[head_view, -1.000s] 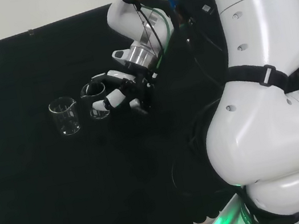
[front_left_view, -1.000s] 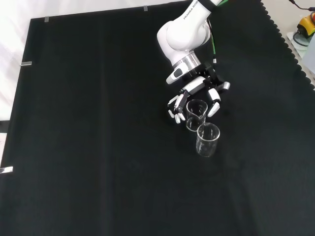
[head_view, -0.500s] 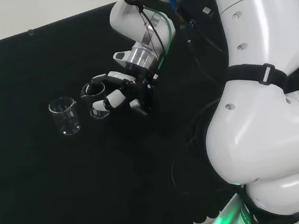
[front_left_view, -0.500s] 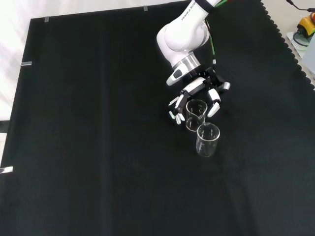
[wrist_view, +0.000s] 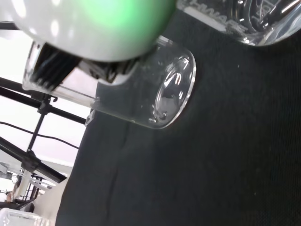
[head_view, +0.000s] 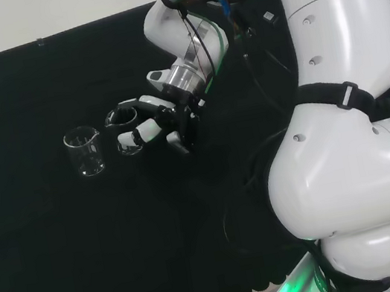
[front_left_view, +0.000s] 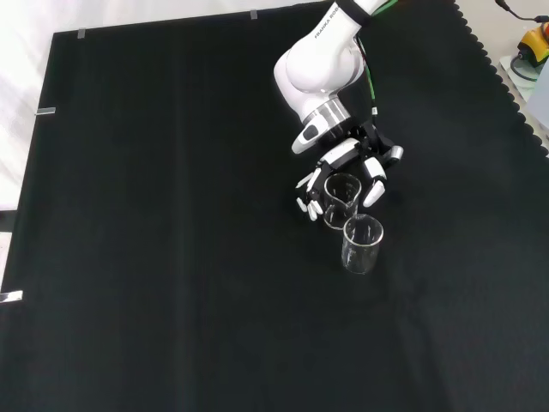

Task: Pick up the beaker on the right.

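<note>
Two clear glass beakers stand upright and close together on the black cloth. In the head view the right beaker [head_view: 126, 131] stands between the hand's fingers, and the left beaker [head_view: 86, 151] stands free. The hand [head_view: 166, 118] reaches in from the right with its fingers spread to both sides of the right beaker, not pressed on the glass. The front view has this beaker [front_left_view: 340, 199] just below the hand [front_left_view: 352, 156], with fingers [front_left_view: 307, 192] on its left and the thumb [front_left_view: 374, 184] on its right; the other beaker [front_left_view: 361, 244] stands nearer the camera. The wrist view brings the near beaker [wrist_view: 150, 94] up close.
The arm's big white links [head_view: 350, 126] take up the right of the head view. The cloth's scalloped edge [front_left_view: 506, 77] runs down the right of the front view. The second beaker [wrist_view: 254, 19] stands a short gap from the first.
The hand has edged slightly closer round the right beaker. Both beakers stand where they were.
</note>
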`<state>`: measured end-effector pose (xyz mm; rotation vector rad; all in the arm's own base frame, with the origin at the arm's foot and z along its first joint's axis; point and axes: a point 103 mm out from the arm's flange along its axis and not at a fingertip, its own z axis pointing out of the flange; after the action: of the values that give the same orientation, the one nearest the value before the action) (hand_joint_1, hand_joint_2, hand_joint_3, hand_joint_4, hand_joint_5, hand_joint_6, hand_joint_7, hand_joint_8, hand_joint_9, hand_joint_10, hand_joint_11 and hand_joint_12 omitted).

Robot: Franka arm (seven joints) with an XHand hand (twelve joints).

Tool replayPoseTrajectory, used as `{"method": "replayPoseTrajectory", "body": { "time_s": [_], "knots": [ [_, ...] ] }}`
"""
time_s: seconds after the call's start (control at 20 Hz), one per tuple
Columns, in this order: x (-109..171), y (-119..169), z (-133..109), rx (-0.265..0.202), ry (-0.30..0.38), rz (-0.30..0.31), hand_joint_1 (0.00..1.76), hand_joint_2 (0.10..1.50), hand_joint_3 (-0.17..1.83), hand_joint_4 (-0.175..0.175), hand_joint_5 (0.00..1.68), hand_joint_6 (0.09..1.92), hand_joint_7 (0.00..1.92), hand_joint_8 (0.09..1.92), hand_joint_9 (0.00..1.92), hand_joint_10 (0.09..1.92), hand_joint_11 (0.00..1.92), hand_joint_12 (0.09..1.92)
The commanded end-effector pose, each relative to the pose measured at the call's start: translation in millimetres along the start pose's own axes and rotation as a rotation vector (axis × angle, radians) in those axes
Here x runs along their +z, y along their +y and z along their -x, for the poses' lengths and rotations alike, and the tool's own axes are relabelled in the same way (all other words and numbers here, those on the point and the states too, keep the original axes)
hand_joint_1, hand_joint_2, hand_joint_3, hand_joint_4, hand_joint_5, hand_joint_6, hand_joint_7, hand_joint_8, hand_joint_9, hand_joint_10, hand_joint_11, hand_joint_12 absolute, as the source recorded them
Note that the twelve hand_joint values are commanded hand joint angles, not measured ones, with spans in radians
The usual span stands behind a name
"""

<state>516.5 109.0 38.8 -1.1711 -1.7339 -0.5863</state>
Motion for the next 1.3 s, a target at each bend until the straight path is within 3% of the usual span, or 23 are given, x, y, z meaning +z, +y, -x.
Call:
{"method": "replayPoseTrajectory", "body": {
  "time_s": [0.05,0.15,0.2,0.25,0.3,0.35,0.5,0.6,0.8,1.3],
  "knots": [
    [-3,-1,-1,0.000,0.013,0.012,1.04,0.33,1.09,0.000,0.45,0.96,0.56,0.61,0.58,0.56,0.04,1.33],
    [-6,-3,-1,0.006,0.016,0.034,1.05,0.34,1.09,0.012,0.55,0.98,0.61,0.61,0.61,0.57,0.06,1.33],
    [-9,-4,0,0.011,0.018,0.048,1.07,0.36,1.07,0.020,0.67,0.97,0.69,0.61,0.66,0.56,0.12,1.32],
    [-11,-5,0,0.018,0.018,0.058,1.09,0.48,0.96,0.043,0.85,0.96,0.79,0.60,0.75,0.55,0.20,1.30],
    [-13,-5,0,0.026,0.012,0.073,1.12,0.55,0.87,0.033,1.00,0.92,0.92,0.60,0.83,0.54,0.30,1.26],
    [-14,-6,0,0.032,0.008,0.084,1.14,0.58,0.84,-0.010,1.11,0.88,1.04,0.58,0.92,0.52,0.41,1.22],
    [-5,-2,-2,0.045,-0.003,0.110,1.27,0.63,0.68,0.049,1.26,0.71,1.36,0.40,1.15,0.39,0.68,1.08],
    [-5,-1,-4,0.042,-0.002,0.124,1.29,0.62,0.66,0.067,1.32,0.61,1.47,0.23,1.25,0.27,0.78,1.02],
    [-11,-1,-9,0.024,0.001,0.146,1.30,0.59,0.69,0.076,1.36,0.55,1.56,0.09,1.33,0.15,0.85,0.97],
    [-23,-2,-22,-0.006,-0.025,0.174,1.31,0.55,0.75,0.070,1.36,0.55,1.61,0.09,1.39,0.11,0.89,0.96]
  ]
}}
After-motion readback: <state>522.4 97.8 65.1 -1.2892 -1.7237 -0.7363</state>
